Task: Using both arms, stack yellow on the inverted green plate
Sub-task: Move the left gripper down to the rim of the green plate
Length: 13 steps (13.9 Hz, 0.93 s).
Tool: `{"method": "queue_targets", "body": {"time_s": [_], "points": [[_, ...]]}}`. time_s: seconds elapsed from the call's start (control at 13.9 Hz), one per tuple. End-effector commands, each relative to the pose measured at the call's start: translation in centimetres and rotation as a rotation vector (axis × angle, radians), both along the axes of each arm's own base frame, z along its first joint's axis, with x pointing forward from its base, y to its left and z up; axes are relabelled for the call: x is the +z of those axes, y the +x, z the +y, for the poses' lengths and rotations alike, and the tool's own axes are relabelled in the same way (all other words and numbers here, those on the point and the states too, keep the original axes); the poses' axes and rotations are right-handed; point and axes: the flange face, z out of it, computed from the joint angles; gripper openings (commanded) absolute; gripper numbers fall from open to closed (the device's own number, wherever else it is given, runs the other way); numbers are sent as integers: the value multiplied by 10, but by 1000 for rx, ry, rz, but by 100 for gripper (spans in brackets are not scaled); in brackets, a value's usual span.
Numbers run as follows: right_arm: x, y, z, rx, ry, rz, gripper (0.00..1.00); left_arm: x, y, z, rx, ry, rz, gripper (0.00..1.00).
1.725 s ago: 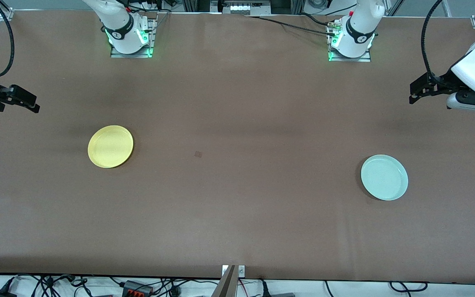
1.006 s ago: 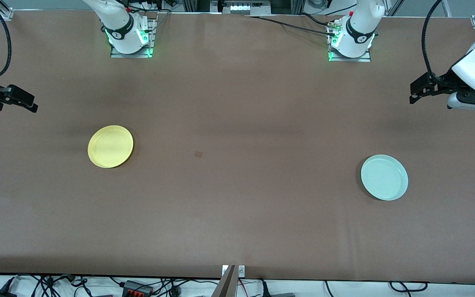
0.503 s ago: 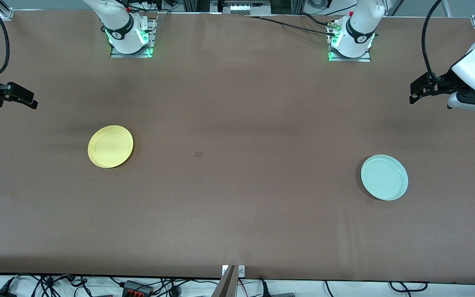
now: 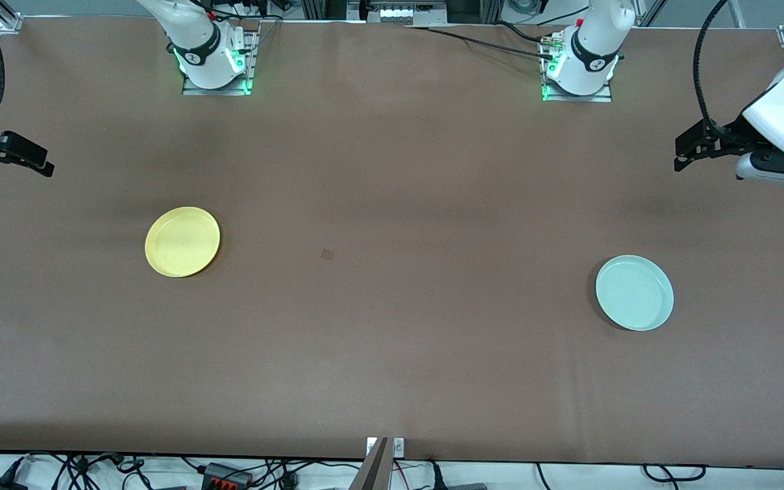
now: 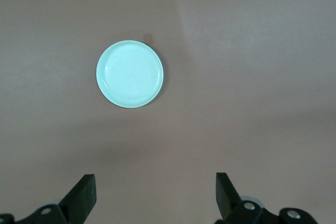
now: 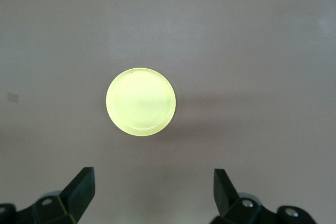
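Meanwhile right hand (image 4: pixel 43 165) has apparently retreated slightly; left hand (image 4: pixel 682 154) unchanged; both hands spread, empty.

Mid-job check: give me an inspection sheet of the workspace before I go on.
Surface: brown table, one small dark mark.
Job's things: yellow plate toward the right arm's end; green plate toward the left arm's end, rim up, not inverted; far apart.
Clutter: nothing seen.
End effectors: left end effector and right end effector open, empty, raised over the table's ends.
Cables: black cables by the bases.
Surroundings: wiring below the table edge.
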Motion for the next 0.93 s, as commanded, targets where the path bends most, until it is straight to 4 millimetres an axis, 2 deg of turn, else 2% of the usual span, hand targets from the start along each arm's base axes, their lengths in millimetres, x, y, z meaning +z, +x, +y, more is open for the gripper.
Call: {"method": "queue_targets", "body": {"time_s": [0.0, 0.14, 0.29, 0.57, 0.86], "points": [[5, -6, -4, 10, -6, 1, 100, -27, 16, -1, 11, -25, 58, 100], [4, -5, 2, 20, -6, 3, 100, -37, 31, 4, 21, -28, 64, 100], [0, -4, 5, 26, -5, 12, 100, -53, 56, 9, 29, -29, 76, 100], [-3, -4, 7, 27, 0, 16, 100, -117, 119, 49, 114, -110, 112, 100], [-3, -4, 6, 27, -2, 17, 100, -182, 137, 122, 204, -119, 143, 100]]}}
